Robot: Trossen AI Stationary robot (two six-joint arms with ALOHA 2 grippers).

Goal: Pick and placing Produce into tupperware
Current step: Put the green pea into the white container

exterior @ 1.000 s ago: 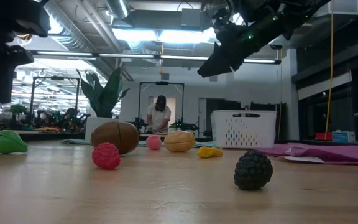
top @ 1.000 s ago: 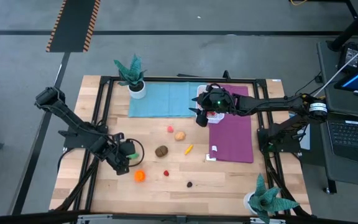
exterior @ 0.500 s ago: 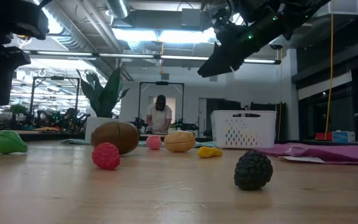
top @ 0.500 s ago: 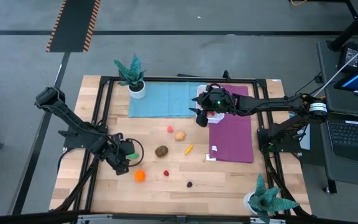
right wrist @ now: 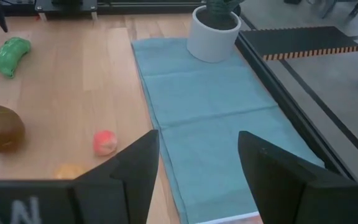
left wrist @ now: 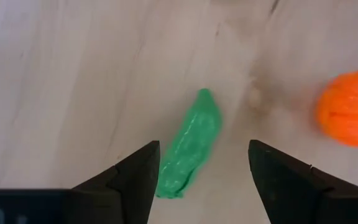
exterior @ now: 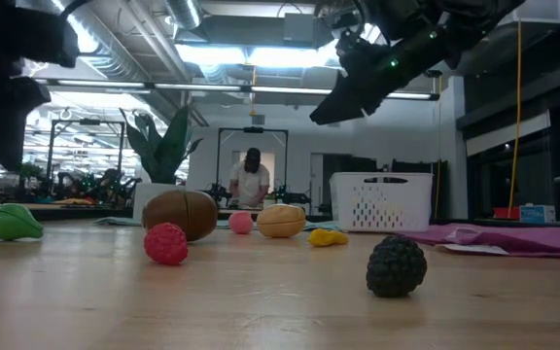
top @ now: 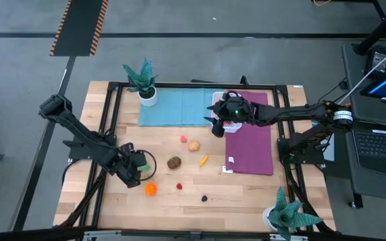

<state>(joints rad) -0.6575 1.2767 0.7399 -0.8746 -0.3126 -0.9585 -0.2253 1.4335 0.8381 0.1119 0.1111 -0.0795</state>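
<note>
Green plastic, your left wrist view showed, was a toy pod point(left wrist: 190, 144) lying between the left gripper's point(left wrist: 202, 180) parted, empty fingers beside an orange fruit point(left wrist: 351, 108), while overhead the arm only partly hid it; your right gripper point(top: 218, 123), open, hung above the tupperware point(top: 225, 111).

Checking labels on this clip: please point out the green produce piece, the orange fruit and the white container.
green produce piece point(left wrist: 190, 144), left wrist view, middle of its body.
orange fruit point(top: 151, 189), high view, centre of its top.
white container point(exterior: 382, 204), low view, front wall.
</note>
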